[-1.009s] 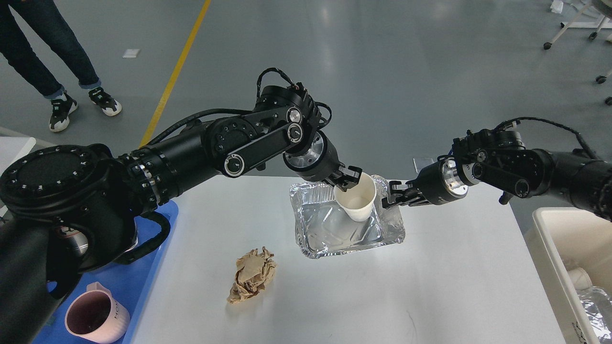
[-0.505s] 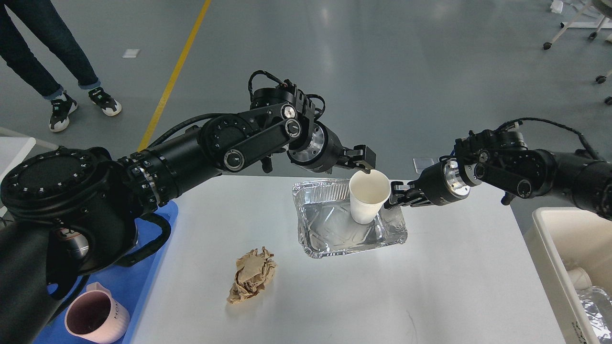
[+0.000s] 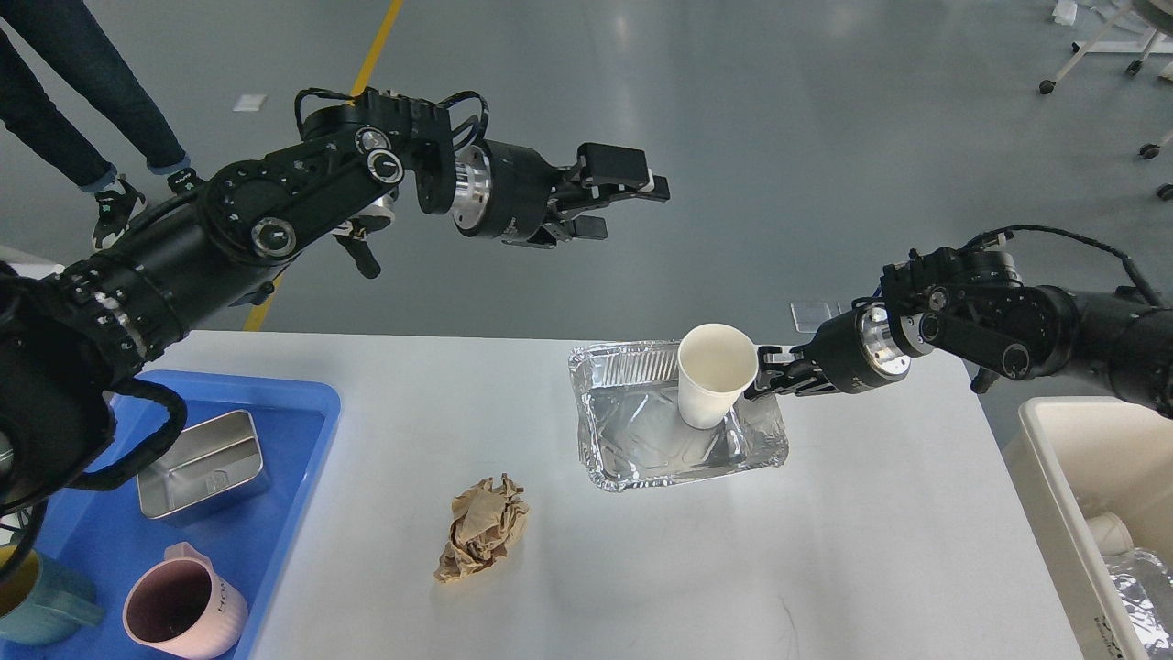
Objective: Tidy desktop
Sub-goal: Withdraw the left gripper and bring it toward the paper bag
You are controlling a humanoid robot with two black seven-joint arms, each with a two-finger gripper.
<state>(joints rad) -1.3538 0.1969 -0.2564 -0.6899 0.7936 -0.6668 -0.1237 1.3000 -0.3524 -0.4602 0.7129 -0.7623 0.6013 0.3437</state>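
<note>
- Standing upright inside a foil tray [image 3: 641, 449], a white paper cup [image 3: 714, 374] sits toward the tray's 2 o'clock corner, mouth up.
- The right gripper holds the foil tray up above the desktop [image 3: 825, 550], a large white tabletop filling the lower middle of the head view; the tray is toward the desktop's 12 o'clock edge.
- The right gripper [image 3: 762, 374] reaches in from 3 o'clock and sits right at the cup's side, at the tray's rim; its fingers are small and dark, and closed on the rim, but I cannot tell whether they touch the cup.
- The left gripper [image 3: 632, 197] is raised high, well apart from the cup at about its 11 o'clock, over the floor beyond the desktop; its jaws are spread and hold nothing.
- A crumpled brown paper ball [image 3: 483, 539] lies on the desktop at the tray's 7 o'clock, well apart from it.
- A blue tray [image 3: 302, 431] at the desktop's 9 o'clock side holds a metal box [image 3: 203, 464], a pink mug [image 3: 183, 612] and a teal cup [image 3: 37, 600].
- A white bin [image 3: 1054, 458] stands at the desktop's 4 o'clock corner.
- A person's legs [image 3: 82, 101] show at 10 o'clock on the grey floor.
</note>
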